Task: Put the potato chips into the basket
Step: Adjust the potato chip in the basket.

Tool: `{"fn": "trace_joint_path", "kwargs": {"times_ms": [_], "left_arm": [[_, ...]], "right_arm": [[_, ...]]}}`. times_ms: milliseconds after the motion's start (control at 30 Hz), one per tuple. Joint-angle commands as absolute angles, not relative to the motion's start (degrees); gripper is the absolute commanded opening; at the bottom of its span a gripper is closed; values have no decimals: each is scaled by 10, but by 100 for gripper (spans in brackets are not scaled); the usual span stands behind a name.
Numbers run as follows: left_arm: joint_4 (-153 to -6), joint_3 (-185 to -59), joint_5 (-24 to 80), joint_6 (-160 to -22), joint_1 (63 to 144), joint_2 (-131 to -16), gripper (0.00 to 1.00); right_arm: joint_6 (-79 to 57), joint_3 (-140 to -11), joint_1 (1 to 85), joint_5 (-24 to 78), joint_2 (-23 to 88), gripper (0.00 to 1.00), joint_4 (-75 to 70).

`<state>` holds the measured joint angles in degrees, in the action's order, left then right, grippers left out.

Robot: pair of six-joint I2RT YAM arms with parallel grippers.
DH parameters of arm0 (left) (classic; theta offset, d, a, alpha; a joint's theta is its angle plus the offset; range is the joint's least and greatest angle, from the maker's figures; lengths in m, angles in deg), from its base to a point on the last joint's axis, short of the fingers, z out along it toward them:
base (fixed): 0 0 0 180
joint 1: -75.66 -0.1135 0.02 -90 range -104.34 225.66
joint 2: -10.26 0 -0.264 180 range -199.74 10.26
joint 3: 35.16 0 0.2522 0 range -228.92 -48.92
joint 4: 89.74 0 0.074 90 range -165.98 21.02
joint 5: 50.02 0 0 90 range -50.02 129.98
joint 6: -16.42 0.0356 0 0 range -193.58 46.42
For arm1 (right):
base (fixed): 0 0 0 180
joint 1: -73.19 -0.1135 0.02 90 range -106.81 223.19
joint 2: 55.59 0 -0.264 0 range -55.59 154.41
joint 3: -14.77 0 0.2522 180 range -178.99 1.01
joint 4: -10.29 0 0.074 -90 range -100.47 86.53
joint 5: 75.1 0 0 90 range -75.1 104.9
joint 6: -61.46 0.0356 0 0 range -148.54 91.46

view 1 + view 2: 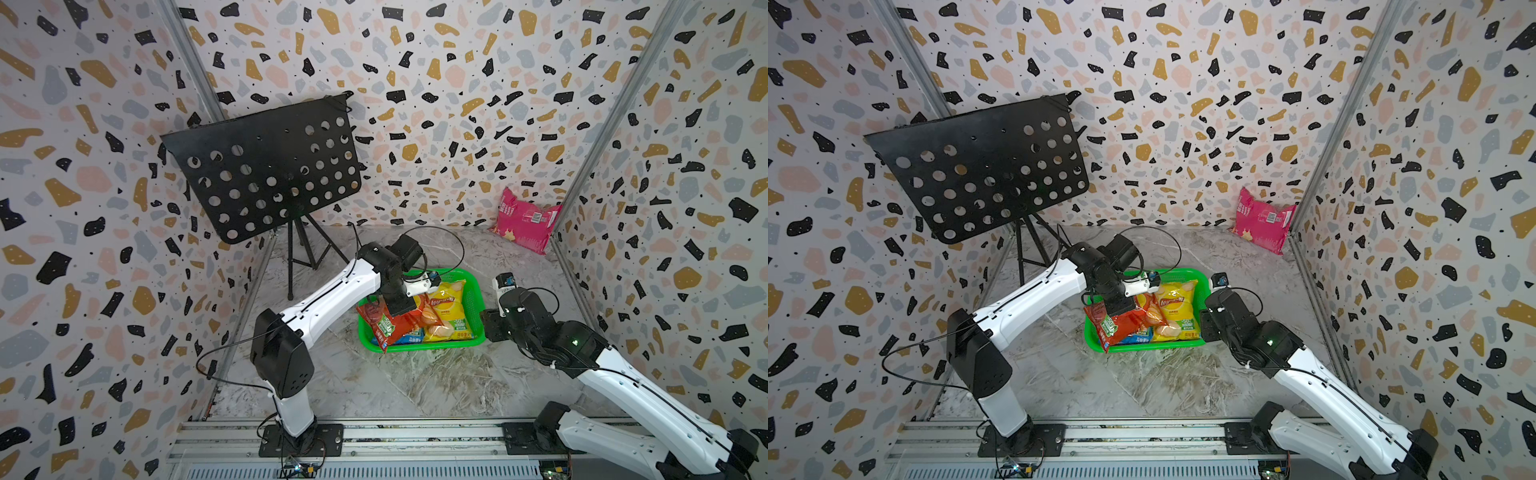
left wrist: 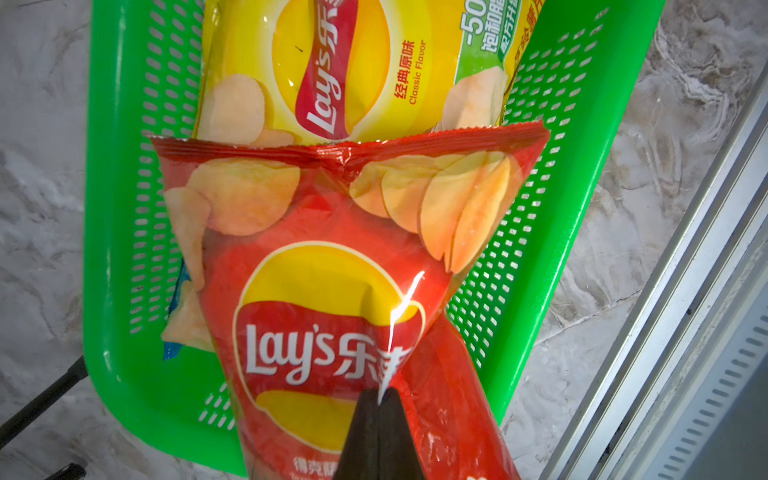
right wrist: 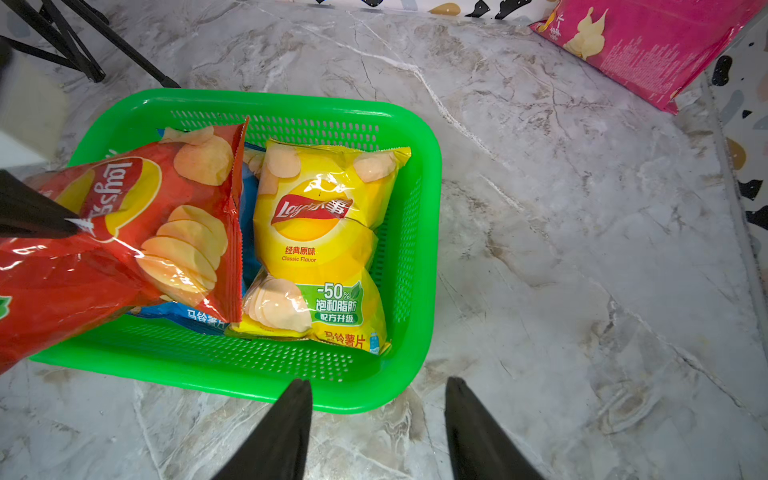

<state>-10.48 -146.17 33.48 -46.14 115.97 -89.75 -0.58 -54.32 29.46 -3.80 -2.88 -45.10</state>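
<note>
The green basket (image 1: 476, 293) (image 3: 419, 266) stands mid-floor in both top views. Inside, a yellow chips bag (image 1: 446, 311) (image 3: 320, 237) lies flat on its right side. A blue bag (image 1: 409, 337) (image 3: 199, 321) lies on the left, mostly covered. Slanting over it is an orange-red bag (image 1: 390, 326) (image 2: 324, 232), one end past the basket's rim. My left gripper (image 2: 380, 395) is shut on a fold of this bag. My right gripper (image 3: 378, 381) stands open and holds nothing, by the basket's near right corner. A magenta-pink bag (image 1: 525, 220) (image 3: 648, 45) leans in the far right corner.
A black perforated music stand (image 1: 266, 166) on a tripod (image 1: 299, 257) stands at the back left. Patterned walls close in three sides. A metal rail (image 1: 395, 436) carrying both arm bases runs along the front. Marble floor (image 1: 415, 382) lies between the rail and the basket.
</note>
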Motion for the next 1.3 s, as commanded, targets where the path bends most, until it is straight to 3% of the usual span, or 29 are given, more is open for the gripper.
{"fn": "trace_joint_path", "kwargs": {"times_ms": [0, 333, 733, 1267], "left_arm": [[-112, -1486, 360, -523, 1163, -858, 0], [-171, -1456, 433, -671, 1157, -791, 0], [-178, -1450, 530, -927, 1155, -819, 0], [-237, -1408, 417, -1049, 1155, -803, 0]], "right_arm": [[-14, -557, 297, -45, -35, 56, -459], [-15, -553, 297, -47, -29, 57, -453], [-7, -555, 297, -48, -19, 56, -444], [4, -553, 297, -54, -17, 55, -454]]}}
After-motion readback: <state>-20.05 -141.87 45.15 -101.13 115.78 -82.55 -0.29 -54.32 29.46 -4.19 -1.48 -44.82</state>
